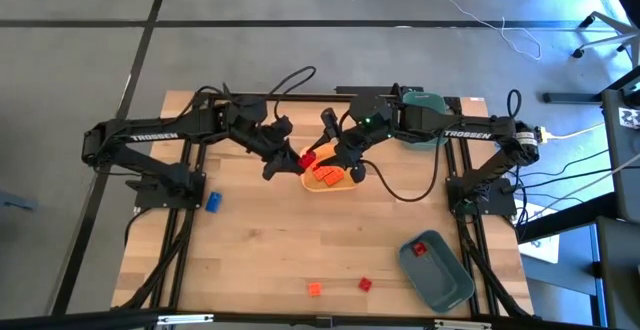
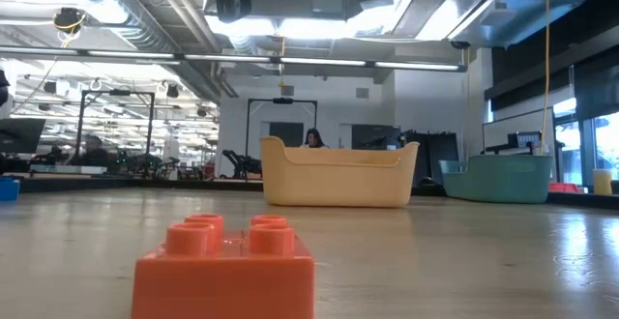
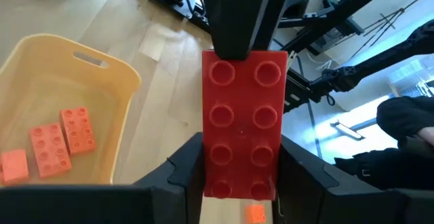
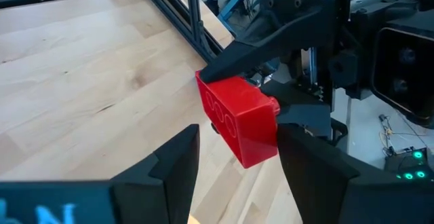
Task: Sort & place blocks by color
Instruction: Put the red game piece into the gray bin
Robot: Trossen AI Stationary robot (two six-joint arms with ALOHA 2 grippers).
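The left gripper (image 1: pixel 290 162) reaches in from the table's left side toward the middle of the far edge, fingers clamped on a long red block (image 3: pixel 244 122) held in the air beside the yellow tray (image 1: pixel 330 184). The right gripper (image 4: pixel 234 166) faces it from the right, fingers spread on either side of the same block but not yet touching. Likely risks: if the left lets go before the right closes, the block drops; a skewed closing could twist it loose.
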